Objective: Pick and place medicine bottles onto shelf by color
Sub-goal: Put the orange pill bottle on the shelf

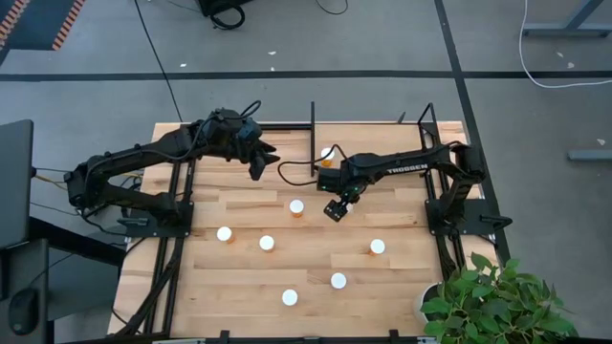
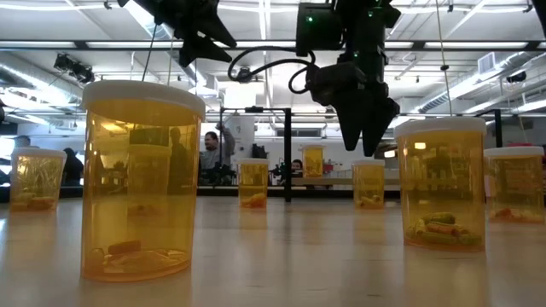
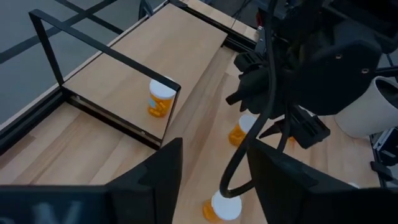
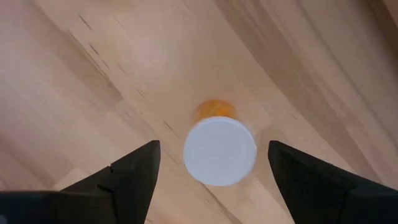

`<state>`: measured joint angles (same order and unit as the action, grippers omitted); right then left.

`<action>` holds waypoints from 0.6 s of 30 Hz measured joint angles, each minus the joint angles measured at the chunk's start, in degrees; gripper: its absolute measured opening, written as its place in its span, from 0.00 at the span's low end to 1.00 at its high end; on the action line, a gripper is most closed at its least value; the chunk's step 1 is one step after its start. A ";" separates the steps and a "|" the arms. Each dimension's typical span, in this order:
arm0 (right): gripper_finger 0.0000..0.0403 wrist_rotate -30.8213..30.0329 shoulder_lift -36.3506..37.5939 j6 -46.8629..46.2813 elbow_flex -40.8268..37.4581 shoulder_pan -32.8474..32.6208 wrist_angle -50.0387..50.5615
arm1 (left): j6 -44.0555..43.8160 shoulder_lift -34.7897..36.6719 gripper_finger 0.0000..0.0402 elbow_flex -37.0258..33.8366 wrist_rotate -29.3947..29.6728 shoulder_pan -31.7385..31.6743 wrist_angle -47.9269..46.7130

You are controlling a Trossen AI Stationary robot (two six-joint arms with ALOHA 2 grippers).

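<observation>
Closest to the low camera stands one medicine bottle (image 2: 143, 179), translucent orange under a white cap, with small contents lying at its bottom; no label or print can be read on it. More bottles stand behind it across the worktop (image 2: 281, 256), and people show in the room beyond. The only legible writing is in the high view: white "TROSSEN" lettering along the right arm's forearm (image 1: 402, 168).

From above, eight white caps can be counted. One bottle (image 1: 328, 153) stands on the shelf (image 1: 368, 139), the pale panel with black bars at the worktop's far edge; the left wrist view shows this bottle (image 3: 161, 99) upright behind a black bar, with clear floor of shelf around it. Seven others stand spread over the planked worktop, well apart from one another.

The right gripper (image 1: 337, 209) hangs above the middle of the worktop, just beside a bottle (image 1: 296, 207). Its own wrist view alone shows the jaws spread wide on either side of a white cap (image 4: 220, 151), holding nothing.

The left gripper (image 1: 260, 162) hovers near the far edge, left of the shelf; its jaws stand partly apart and empty, as its wrist view shows.
</observation>
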<state>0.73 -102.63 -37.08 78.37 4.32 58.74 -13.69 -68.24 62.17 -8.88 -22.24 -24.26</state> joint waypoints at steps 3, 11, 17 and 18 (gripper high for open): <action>0.76 -0.90 0.00 -1.21 -0.35 -0.53 -0.58 | 0.02 0.00 0.51 0.00 0.00 0.00 -0.01; 0.76 0.65 -0.02 -5.16 -6.16 -0.76 -3.61 | 0.00 0.01 0.54 0.00 0.00 0.00 -0.02; 0.76 0.77 -0.02 -6.43 -7.15 -0.73 -6.28 | -0.04 0.01 0.54 0.00 0.00 -0.02 -0.03; 0.76 0.74 -0.02 -6.45 -7.15 -0.74 -6.93 | -0.04 0.01 0.54 0.00 0.00 0.00 -0.03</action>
<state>1.48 -102.65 -43.53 71.22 3.58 51.81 -13.74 -68.23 62.17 -8.88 -22.24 -24.29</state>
